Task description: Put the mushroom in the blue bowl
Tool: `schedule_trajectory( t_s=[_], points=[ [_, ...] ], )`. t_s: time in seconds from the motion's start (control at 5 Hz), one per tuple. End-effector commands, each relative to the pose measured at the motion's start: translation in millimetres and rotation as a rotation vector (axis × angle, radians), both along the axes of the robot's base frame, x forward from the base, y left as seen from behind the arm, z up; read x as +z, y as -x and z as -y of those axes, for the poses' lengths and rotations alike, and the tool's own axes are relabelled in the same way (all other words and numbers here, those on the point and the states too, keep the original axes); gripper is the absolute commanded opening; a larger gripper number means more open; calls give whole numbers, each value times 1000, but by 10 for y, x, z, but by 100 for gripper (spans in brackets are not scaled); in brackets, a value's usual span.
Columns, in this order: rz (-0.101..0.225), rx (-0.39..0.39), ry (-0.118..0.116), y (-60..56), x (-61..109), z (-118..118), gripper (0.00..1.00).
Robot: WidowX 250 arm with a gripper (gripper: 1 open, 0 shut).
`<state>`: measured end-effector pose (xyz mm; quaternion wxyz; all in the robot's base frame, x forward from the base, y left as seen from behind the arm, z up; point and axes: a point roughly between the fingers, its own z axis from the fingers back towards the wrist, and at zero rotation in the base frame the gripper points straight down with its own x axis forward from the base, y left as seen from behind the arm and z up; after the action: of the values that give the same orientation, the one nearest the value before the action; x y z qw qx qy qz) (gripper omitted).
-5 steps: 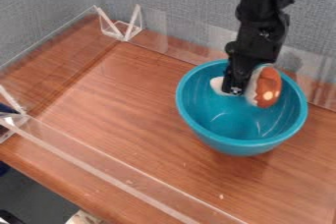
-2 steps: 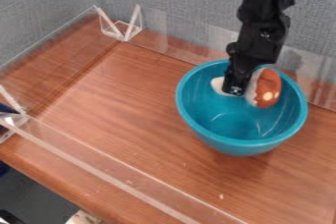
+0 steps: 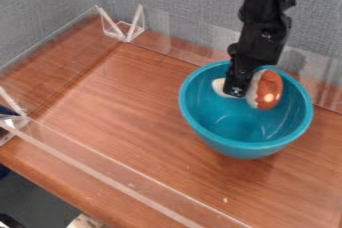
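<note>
The black robot gripper (image 3: 245, 88) is pointing down inside the glossy teal-blue plastic bowl (image 3: 214, 124) on the wooden counter (image 3: 107, 112), jaws clamping the small orange-capped, cream-stemmed toy mushroom (image 3: 267, 89) near the bowl's one o'clock side.

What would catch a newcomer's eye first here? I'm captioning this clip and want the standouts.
The teal blue bowl stands out against the brown wooden table, sitting toward the right. Reaching down into it from above is the black gripper, shut on the mushroom, whose orange cap glows inside the bowl's far side.
</note>
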<state>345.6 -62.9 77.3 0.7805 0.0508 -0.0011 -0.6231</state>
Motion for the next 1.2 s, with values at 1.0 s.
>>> schedule_trajectory(
  t_s=[1.0],
  points=[
    [42, -31, -13, -175, 97, -72, 0]
  ],
)
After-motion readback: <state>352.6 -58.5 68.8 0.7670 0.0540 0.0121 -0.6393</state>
